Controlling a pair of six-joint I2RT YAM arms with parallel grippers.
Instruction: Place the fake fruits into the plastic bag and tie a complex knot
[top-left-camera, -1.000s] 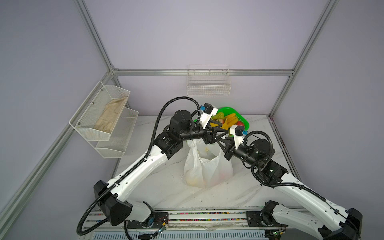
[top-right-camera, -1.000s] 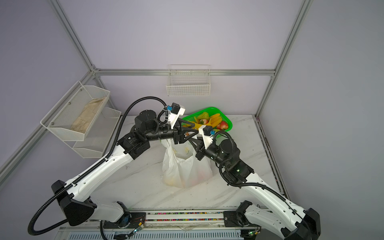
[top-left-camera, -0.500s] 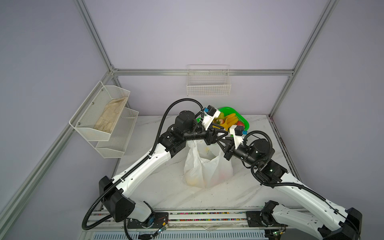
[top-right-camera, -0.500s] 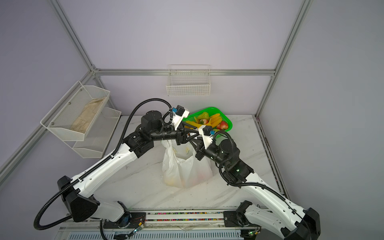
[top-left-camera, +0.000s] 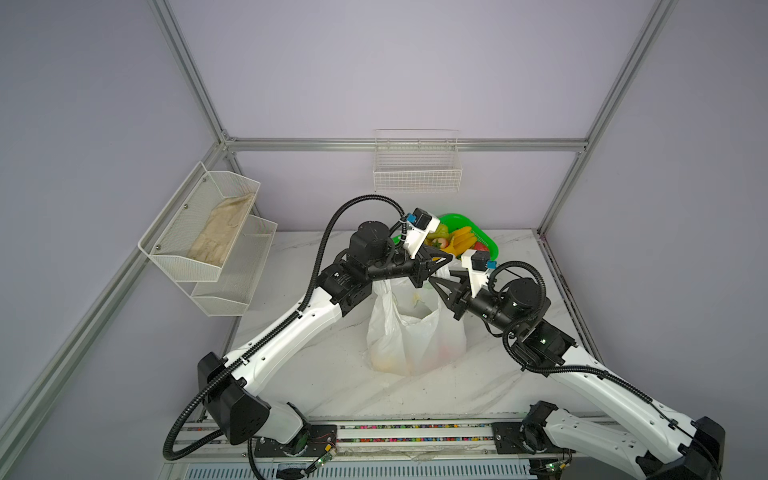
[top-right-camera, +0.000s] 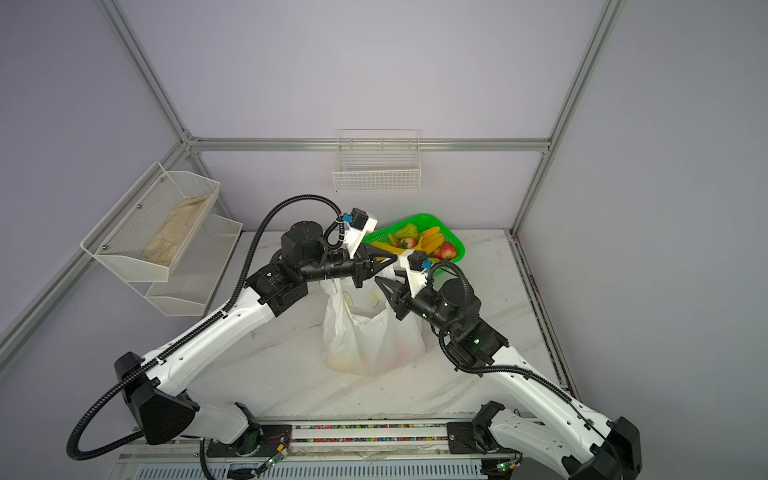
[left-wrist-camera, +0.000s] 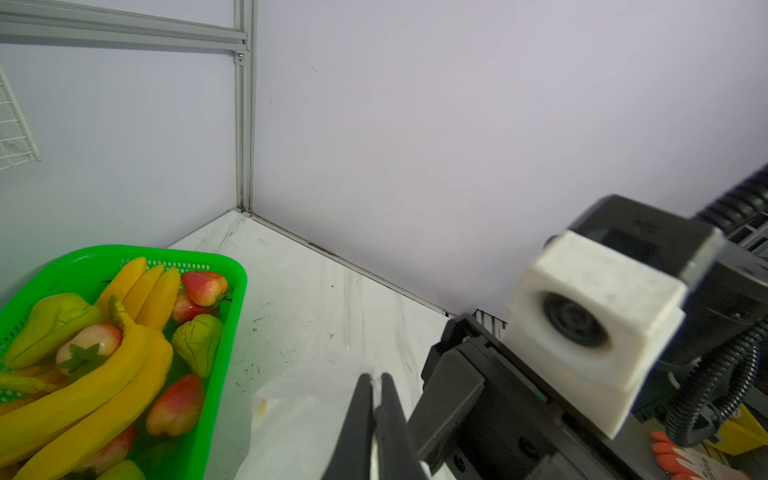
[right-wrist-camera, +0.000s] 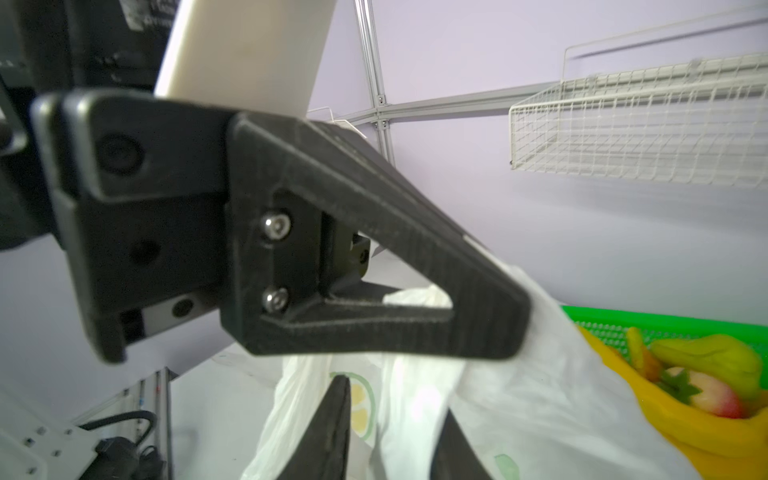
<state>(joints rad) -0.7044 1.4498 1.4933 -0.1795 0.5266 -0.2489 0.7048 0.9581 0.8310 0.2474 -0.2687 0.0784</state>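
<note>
Left gripper (left-wrist-camera: 376, 379) pinched shut on the plastic bag's (top-left-camera: 415, 332) upper edge — right gripper (right-wrist-camera: 395, 403) jaws parted, loose bag film between them, unclamped.

One plastic bag (top-left-camera: 415, 340), one green basket (top-right-camera: 424, 216).

In both top views the table (top-left-camera: 332, 382) was looked down on from high at the front, towards the rear wall (top-left-camera: 316, 187); the 2 were set side by side and nearly all was shared. The left wrist camera (top-left-camera: 424, 222) was aimed past the left gripper (left-wrist-camera: 376, 380) at the rear right corner (left-wrist-camera: 246, 210), close to the green basket (left-wrist-camera: 237, 291). The right wrist camera (left-wrist-camera: 577, 320) was faced back at that gripper at very close range; that basket and the plastic bag (right-wrist-camera: 540, 395) were shared by both wrist views.
</note>
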